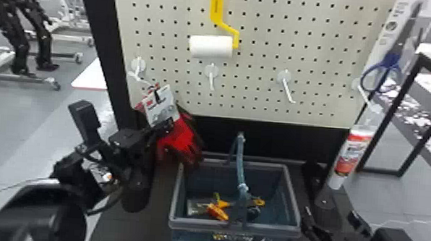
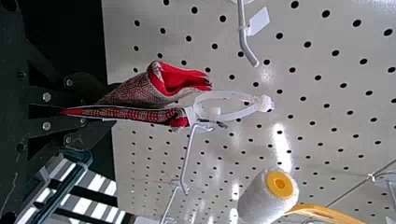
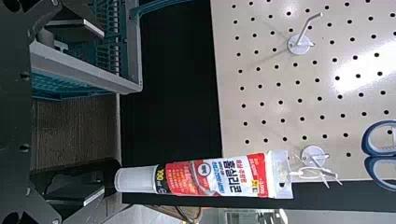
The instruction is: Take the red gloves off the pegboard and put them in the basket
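In the head view my left gripper [image 1: 167, 125] is at the pegboard's lower left, shut on the red gloves [image 1: 181, 137] and their white card. The gloves hang beside the back left corner of the basket [image 1: 293, 196], above rim height. The left wrist view has the gripper [image 2: 77, 110] pinching the gloves [image 2: 140, 100]; their white tie loop [image 2: 231, 105] stands apart from the tagged hook [image 2: 243, 35]. My right gripper [image 1: 331, 215] is low beside the basket's right side; in the right wrist view this gripper [image 3: 95, 112] is open, its fingers wide apart.
Orange-and-yellow tools [image 1: 219, 209] lie in the basket, whose handle [image 1: 240, 160] stands upright. A paint roller [image 1: 211, 46], blue scissors [image 1: 385, 72] and a silicone tube [image 1: 350, 156] hang on the pegboard [image 1: 268, 27], where white hooks stick out. Black posts frame the board.
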`<act>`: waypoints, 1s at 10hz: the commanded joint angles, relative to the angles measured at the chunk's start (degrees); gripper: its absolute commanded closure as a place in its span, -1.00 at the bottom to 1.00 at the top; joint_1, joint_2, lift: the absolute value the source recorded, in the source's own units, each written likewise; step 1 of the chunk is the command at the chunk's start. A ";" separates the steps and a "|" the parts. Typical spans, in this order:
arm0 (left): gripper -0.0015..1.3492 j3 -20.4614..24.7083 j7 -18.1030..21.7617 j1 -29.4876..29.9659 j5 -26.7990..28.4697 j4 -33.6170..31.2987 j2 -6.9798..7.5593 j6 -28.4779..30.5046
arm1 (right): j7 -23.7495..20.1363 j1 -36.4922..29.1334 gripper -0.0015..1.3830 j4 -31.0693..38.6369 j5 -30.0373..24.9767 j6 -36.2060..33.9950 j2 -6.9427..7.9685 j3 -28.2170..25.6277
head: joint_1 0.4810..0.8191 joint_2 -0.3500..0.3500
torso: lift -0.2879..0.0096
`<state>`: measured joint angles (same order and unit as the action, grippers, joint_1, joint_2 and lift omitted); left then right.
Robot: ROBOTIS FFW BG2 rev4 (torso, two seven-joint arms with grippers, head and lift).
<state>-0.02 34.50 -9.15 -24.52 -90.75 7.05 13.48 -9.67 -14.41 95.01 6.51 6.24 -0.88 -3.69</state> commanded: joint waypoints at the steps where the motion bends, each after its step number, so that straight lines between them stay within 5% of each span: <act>1: 0.81 0.20 -1.37 1.76 -1.76 1.98 -2.75 -4.69 | 0.00 -0.01 -0.80 0.00 0.08 0.00 0.00 0.00 | -0.60 0.00 | 0.26; 3: 0.81 -1.56 -4.36 3.17 -7.56 5.15 -4.94 -8.65 | 0.00 -0.01 -0.80 0.00 0.08 0.00 0.00 0.00 | -0.60 0.00 | 0.26; 10: 0.81 -12.99 -14.29 6.25 -22.67 6.03 -5.47 -14.27 | 0.00 -0.01 -0.80 0.09 0.17 0.00 0.00 0.00 | -0.60 0.00 | 0.26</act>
<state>-12.47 20.34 -3.06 -46.30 -84.85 1.54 -0.64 -9.67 -14.41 95.10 6.67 6.24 -0.88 -3.69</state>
